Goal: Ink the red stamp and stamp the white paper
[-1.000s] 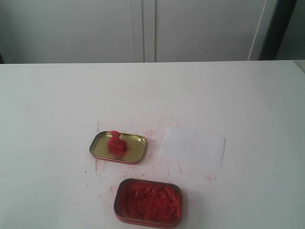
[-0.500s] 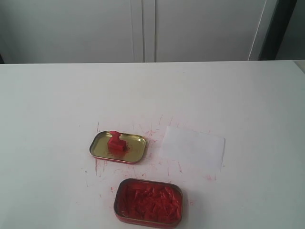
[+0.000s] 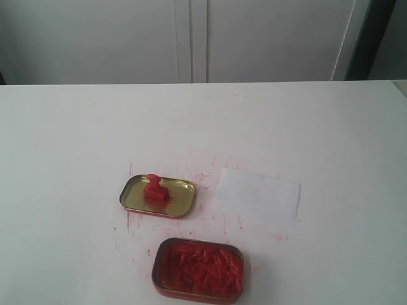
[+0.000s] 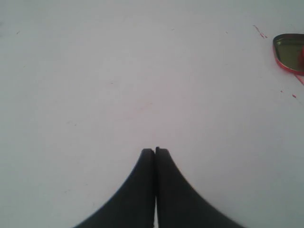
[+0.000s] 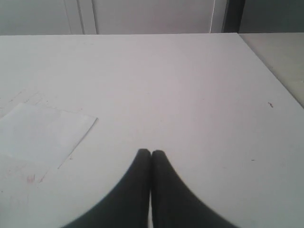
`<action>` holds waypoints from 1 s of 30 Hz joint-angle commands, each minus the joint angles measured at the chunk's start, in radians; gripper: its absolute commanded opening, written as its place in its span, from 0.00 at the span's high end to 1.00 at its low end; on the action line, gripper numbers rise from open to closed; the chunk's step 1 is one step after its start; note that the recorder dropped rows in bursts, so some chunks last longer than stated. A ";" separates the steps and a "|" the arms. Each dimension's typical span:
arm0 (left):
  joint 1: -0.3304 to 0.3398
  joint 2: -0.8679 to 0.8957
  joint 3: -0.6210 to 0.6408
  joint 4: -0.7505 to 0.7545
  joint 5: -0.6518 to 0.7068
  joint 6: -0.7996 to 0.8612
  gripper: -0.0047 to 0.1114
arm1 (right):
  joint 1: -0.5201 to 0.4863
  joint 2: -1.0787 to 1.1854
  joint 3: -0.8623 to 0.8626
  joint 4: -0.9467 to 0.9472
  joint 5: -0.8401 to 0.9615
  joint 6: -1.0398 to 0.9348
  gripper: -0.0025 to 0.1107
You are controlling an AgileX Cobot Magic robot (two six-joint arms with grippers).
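The red stamp point(image 3: 154, 189) stands upright inside a shallow gold tin lid point(image 3: 180, 204) left of centre on the white table. The white paper point(image 3: 259, 196) lies flat to its right and also shows in the right wrist view point(image 5: 42, 133). A red ink-filled oblong tin point(image 3: 198, 269) sits near the front edge. Neither arm shows in the exterior view. My left gripper point(image 4: 155, 151) is shut with nothing in it, over bare table, the gold lid's edge point(image 4: 285, 50) far off. My right gripper point(image 5: 151, 153) is shut and empty, beside the paper.
Red ink scratches point(image 3: 203, 175) smear the tabletop around the lid and paper. Grey cabinet doors point(image 3: 191, 38) stand behind the table's far edge. The table's right edge point(image 5: 270, 71) shows in the right wrist view.
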 commanded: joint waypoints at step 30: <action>0.001 -0.004 0.007 0.001 0.009 -0.001 0.96 | 0.002 -0.005 0.005 -0.004 -0.687 -0.013 0.98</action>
